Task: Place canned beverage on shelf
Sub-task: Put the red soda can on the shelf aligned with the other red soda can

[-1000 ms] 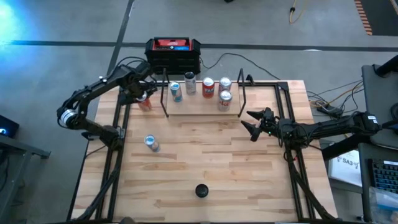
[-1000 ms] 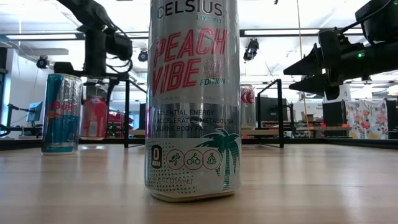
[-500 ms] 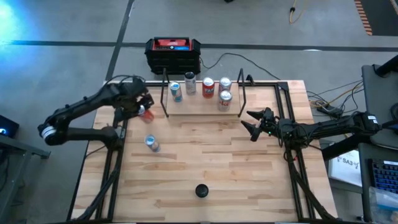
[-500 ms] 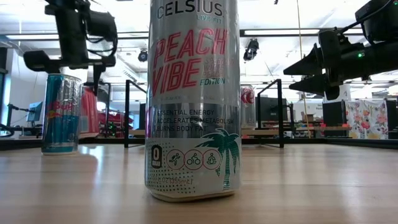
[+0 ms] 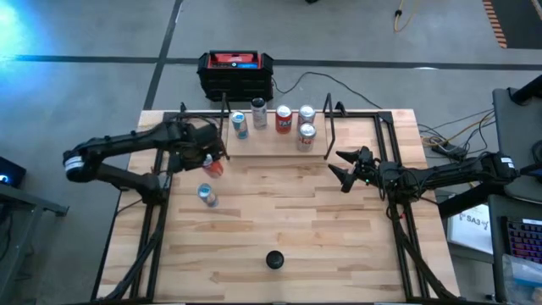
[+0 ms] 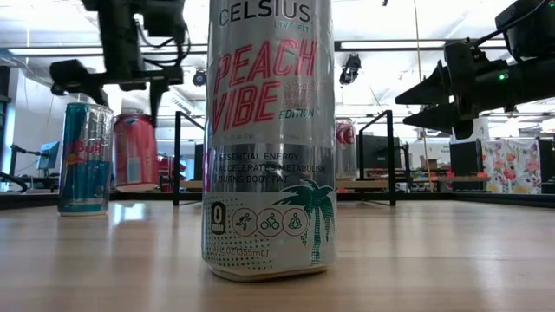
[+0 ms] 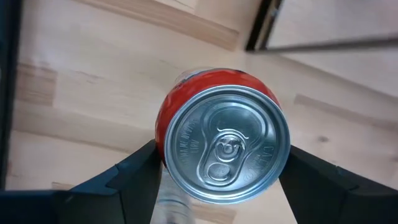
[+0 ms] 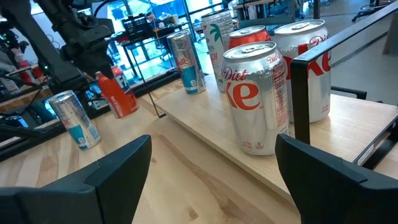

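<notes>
**Red can held just off the shelf's left end**

The red can is hanging clear of the tabletop, just off the left end of the shelf and slightly in front of its near edge. The left gripper is gripping it, one finger pressing on each side of the can's body below the silver lid, as the left wrist view shows.

On the shelf, five cans are standing: a blue-and-silver can, a tall slim can, a red-topped can and two silver Diet Coke cans.

In front of the shelf's left end, a Red Bull can is standing on the tabletop.

Off the shelf's right end, the right gripper is hovering with its fingers spread wide, holding nothing.
</notes>
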Motion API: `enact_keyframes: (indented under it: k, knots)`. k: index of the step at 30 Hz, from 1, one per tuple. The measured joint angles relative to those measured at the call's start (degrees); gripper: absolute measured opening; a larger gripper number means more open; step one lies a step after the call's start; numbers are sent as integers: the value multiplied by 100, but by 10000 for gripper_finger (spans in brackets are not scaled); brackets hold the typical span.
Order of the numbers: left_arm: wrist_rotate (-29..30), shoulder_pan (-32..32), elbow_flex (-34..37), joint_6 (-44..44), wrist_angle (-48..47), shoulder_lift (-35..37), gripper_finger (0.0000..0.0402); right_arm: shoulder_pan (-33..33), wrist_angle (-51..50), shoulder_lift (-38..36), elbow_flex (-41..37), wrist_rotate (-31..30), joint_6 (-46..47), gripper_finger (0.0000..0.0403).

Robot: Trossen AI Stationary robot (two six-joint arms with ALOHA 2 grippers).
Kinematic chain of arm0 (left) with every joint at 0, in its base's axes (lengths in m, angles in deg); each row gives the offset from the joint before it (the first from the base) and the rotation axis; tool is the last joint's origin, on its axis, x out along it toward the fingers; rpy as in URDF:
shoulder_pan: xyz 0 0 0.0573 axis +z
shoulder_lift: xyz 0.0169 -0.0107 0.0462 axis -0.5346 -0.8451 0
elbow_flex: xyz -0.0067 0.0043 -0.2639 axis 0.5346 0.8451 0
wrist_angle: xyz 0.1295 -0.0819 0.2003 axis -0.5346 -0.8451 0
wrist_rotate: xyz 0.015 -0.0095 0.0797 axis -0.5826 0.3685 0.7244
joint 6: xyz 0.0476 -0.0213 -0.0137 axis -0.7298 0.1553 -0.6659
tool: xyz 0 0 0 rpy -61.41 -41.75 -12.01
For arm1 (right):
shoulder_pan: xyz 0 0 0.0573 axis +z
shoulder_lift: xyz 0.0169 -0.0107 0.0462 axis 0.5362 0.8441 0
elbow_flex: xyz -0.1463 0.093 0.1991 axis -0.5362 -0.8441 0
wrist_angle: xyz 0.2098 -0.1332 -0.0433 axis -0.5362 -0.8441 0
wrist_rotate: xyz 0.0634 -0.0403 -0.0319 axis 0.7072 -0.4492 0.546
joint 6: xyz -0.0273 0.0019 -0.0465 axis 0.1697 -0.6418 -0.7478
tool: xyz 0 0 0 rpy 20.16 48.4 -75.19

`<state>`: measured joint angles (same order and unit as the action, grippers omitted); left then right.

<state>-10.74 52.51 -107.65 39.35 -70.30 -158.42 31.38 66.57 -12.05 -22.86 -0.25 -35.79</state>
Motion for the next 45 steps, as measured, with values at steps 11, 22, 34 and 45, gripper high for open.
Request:
enact_keyframes:
  k: [11, 22, 34, 45]
  knots:
    - [418, -918, -1435, 89, 3, -1530, 267, -2, 0, -2, 0, 0, 1, 327]
    - [569, -1382, -2737, -313, -7, -2978, 267, -1, 0, -1, 0, 0, 1, 327]
    - [569, -1539, -3563, -552, -18, -3784, 267, -1, 0, -2, 0, 0, -1, 327]
    - [387, -1563, -3693, -283, -52, -3990, 267, -1, 0, 0, 0, 0, 0, 327]
